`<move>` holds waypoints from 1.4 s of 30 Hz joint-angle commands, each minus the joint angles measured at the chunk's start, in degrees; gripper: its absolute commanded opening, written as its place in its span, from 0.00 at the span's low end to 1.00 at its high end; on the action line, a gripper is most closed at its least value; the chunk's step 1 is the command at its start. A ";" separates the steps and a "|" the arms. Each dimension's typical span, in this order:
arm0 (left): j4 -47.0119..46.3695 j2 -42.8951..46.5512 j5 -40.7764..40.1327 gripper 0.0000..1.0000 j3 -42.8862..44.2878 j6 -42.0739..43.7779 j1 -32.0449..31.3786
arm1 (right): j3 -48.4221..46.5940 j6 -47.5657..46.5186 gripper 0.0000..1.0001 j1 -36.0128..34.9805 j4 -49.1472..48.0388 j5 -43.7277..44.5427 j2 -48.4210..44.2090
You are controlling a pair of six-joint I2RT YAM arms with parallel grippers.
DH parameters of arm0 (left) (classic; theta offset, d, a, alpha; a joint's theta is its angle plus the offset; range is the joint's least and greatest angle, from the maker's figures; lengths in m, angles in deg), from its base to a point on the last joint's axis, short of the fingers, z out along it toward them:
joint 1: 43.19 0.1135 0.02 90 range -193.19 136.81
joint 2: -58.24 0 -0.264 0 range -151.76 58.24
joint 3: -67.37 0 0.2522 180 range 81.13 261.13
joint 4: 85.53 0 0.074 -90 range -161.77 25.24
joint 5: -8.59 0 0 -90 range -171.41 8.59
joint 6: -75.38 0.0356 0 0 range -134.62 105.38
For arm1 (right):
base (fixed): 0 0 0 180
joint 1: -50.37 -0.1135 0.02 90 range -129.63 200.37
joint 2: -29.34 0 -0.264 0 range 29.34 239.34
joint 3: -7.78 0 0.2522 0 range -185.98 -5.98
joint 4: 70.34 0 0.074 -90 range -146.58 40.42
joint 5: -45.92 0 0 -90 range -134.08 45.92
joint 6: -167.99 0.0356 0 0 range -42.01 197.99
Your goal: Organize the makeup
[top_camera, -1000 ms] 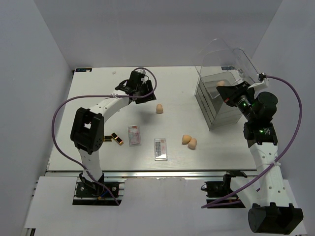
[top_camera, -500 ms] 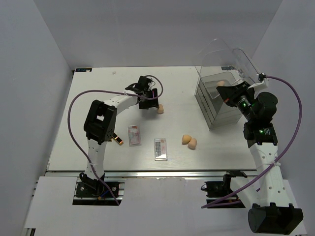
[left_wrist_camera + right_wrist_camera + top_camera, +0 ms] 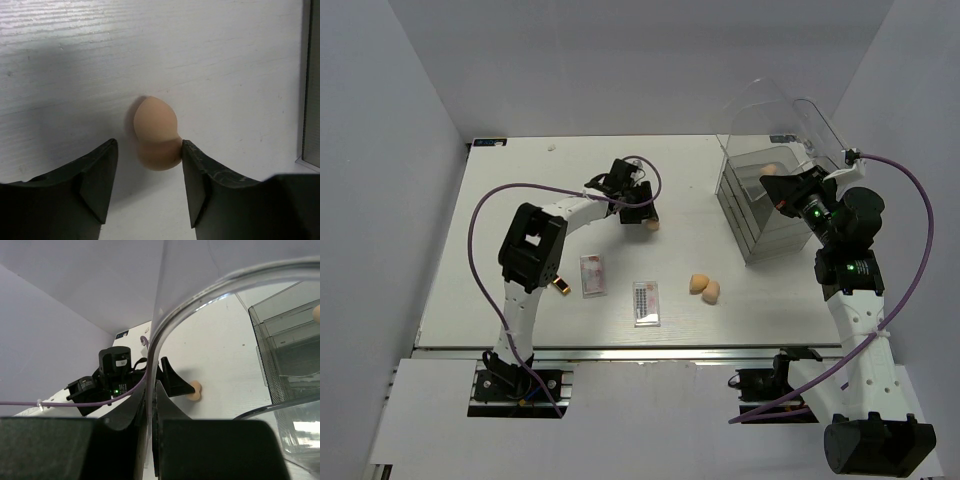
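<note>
Across centre frame: white wood-grain table point(image 3: 500, 160), enclosed by plain pale walls point(image 3: 400, 120). At right edge of table: clear drawer box point(image 3: 755, 225), curved lid point(image 3: 770, 110) standing up, one boxed sponge point(image 3: 770, 169) in top compartment. Right gripper point(image 3: 783, 190) clamped on lid rim. Upper centre: left gripper point(image 3: 147, 150) spread, set low astride loose sponge point(image 3: 155, 131); finger at frame right touching it, other finger apart. Lower centre: sponge pair point(image 3: 705, 287) touching each other, dark-rowed palette point(image 3: 646, 301), pinkish palette point(image 3: 592, 274); lipstick tube point(image 3: 561, 287) partly hidden beside left arm.
</note>
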 commanded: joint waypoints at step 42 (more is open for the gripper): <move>-61.43 -9.56 23.77 0.06 15.42 -44.78 -9.44 | -0.33 -2.78 0.00 0.16 -7.52 1.43 -2.52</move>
